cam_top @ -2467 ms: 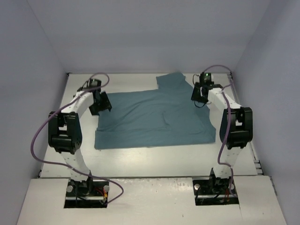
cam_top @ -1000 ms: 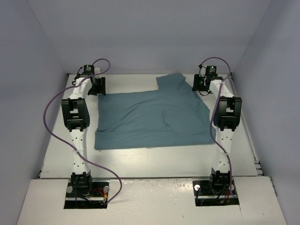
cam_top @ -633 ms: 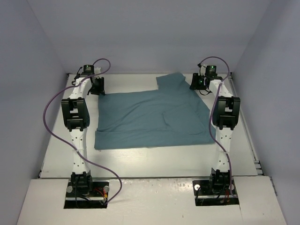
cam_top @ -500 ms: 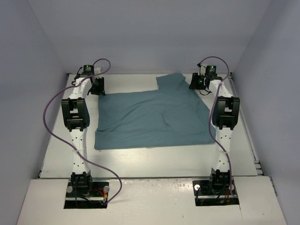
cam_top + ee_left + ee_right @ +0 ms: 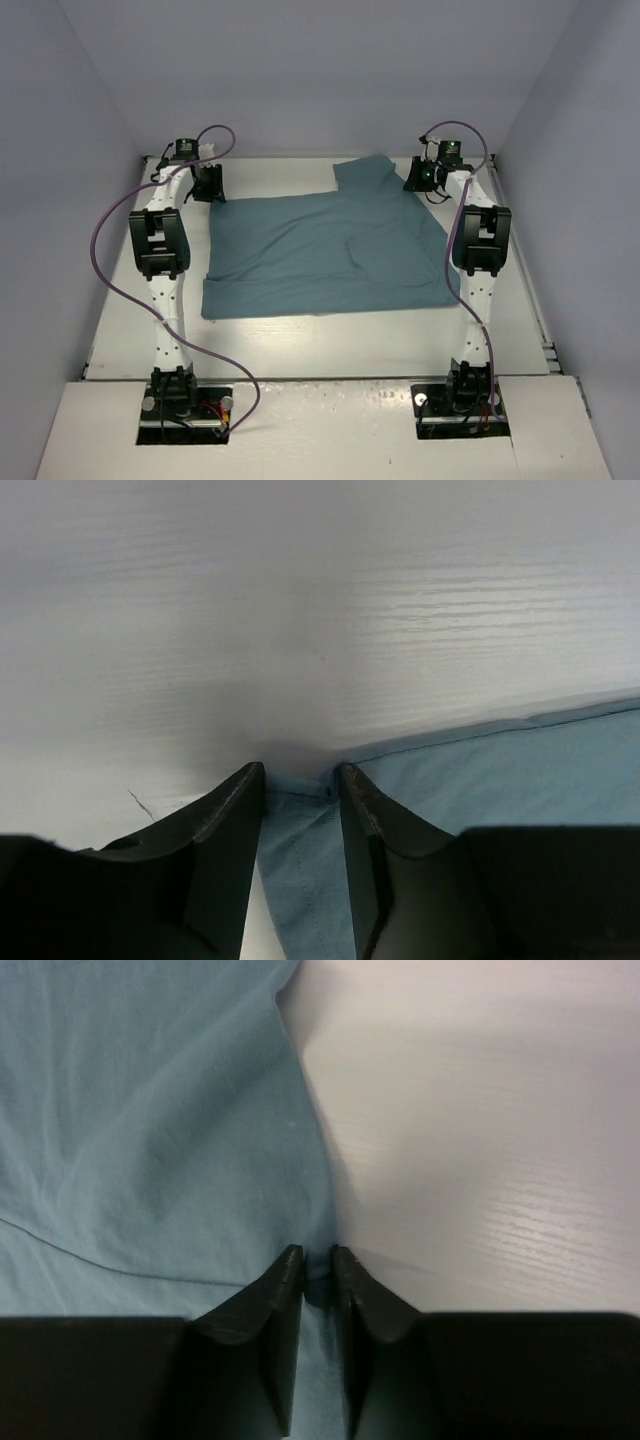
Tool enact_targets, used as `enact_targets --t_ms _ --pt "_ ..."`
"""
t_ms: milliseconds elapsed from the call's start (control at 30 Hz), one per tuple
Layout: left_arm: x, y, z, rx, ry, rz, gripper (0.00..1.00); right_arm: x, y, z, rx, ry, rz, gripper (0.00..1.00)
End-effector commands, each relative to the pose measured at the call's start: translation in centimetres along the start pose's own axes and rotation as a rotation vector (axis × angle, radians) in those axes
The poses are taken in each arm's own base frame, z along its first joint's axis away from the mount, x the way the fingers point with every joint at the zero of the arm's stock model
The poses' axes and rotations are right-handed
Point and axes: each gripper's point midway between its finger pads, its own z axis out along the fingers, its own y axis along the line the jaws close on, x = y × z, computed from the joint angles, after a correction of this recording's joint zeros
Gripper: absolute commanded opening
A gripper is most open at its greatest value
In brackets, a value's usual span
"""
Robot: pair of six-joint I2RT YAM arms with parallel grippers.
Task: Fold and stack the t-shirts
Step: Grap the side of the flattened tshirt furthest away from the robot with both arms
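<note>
Far left: left hand [image 5: 297, 775] half-closed astride a corner of the teal t-shirt [image 5: 320, 250] (cannot tell whether actually gripped). Lies across the worktop [image 5: 330, 345], near side already folded in. Far right: right hand [image 5: 317, 1255] nearly closed, pinching the cloth's edge.

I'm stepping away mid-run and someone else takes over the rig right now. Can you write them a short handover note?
The left gripper has its jaws either side of the t-shirt at its far left corner, down on the table; a firm grip is not clear.
The right gripper is closed on the t-shirt's far right edge.
The t-shirt lies between the arms, its near side already folded in.
Done: both far points reached.
Left: the remaining folds, then stacking.
</note>
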Motion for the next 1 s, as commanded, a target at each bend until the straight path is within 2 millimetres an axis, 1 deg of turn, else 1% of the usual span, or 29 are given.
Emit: enact_targets --t_ms 0,33,67,100,233,400,467,500,567,633,733,967 --pt "-0.6 0.1 -1.2 0.006 -0.013 0.009 0.12 -0.1 0.6 0.0 -0.027 0.004 0.006 0.09" --pt "-0.9 0.1 -1.3 0.007 -0.021 0.010 0.05 -0.2 0.6 0.0 -0.027 0.003 0.005 0.06" --pt "-1.4 0.1 -1.5 0.005 -0.034 0.011 0.01 -0.5 0.7 -0.1 -0.027 -0.003 0.001 0.04" --pt "-1.9 0.0 -1.8 0.007 -0.046 0.016 0.00 -0.7 0.6 -0.2 -0.024 -0.009 -0.002 0.02" --pt "-3.6 -0.6 -3.2 0.025 -0.094 0.040 0.00 -2.3 0.6 -1.0 -0.007 -0.039 -0.022 0.00" --pt "-5.7 -0.8 -5.9 0.042 -0.158 0.040 0.00 -5.8 0.9 -3.6 0.009 -0.113 -0.061 0.00" --pt "-6.0 -0.5 -7.2 0.040 -0.172 0.011 0.00 -6.8 0.8 -4.7 0.014 -0.137 -0.068 0.00" --pt "-5.7 -0.6 -7.2 0.050 -0.166 -0.008 0.00 -7.3 0.8 -5.2 0.017 -0.147 -0.070 0.00" --pt "-5.8 -0.5 -8.3 0.054 -0.174 -0.034 0.00 -8.2 0.9 -6.4 0.023 -0.168 -0.081 0.00" --pt "-5.0 -0.6 -8.8 0.058 -0.159 -0.045 0.00 -8.0 0.9 -7.0 0.030 -0.165 -0.088 0.00" --pt "-4.7 -0.7 -9.5 0.059 -0.159 -0.043 0.00 -8.3 1.1 -8.3 0.038 -0.172 -0.091 0.00" --pt "-5.9 -1.8 -12.1 0.076 -0.206 -0.028 0.00 -7.9 1.6 -10.2 0.054 -0.171 -0.100 0.00"
